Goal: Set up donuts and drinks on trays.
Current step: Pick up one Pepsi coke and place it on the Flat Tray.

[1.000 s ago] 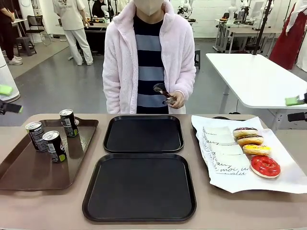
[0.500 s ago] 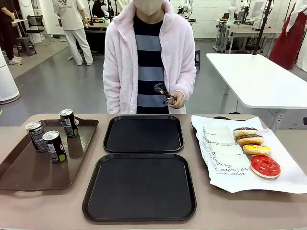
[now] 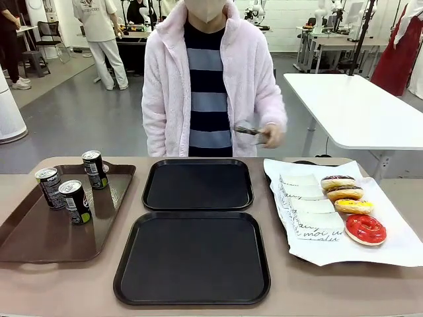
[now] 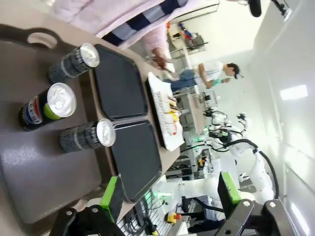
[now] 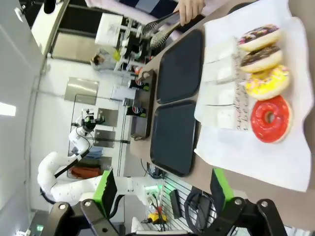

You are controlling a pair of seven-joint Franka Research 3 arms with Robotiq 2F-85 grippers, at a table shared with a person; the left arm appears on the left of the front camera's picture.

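Observation:
Several donuts lie in a row on white paper at the table's right, from a chocolate one point(image 3: 338, 181) to a red one point(image 3: 365, 229), beside white sleeves point(image 3: 309, 206). Three black cans point(image 3: 76, 201) stand on the brown tray point(image 3: 39, 241) at left. Two black trays, far point(image 3: 198, 185) and near point(image 3: 193, 257), sit bare in the middle. My left gripper point(image 4: 170, 196) hangs open high up, out of the front view past its left edge. My right gripper point(image 5: 162, 189) is open, high up, out of the front view past its right edge.
The person stands at the far edge holding metal tongs point(image 3: 250, 131) in a hand point(image 3: 271, 136) above the far tray's right corner. The white paper point(image 3: 396, 244) overhangs a tray at the right. A white table point(image 3: 350, 105) stands behind.
The green pads seen at both picture edges a second ago have left the front view. The person's hand has swung the tongs out to the right, toward the donuts.

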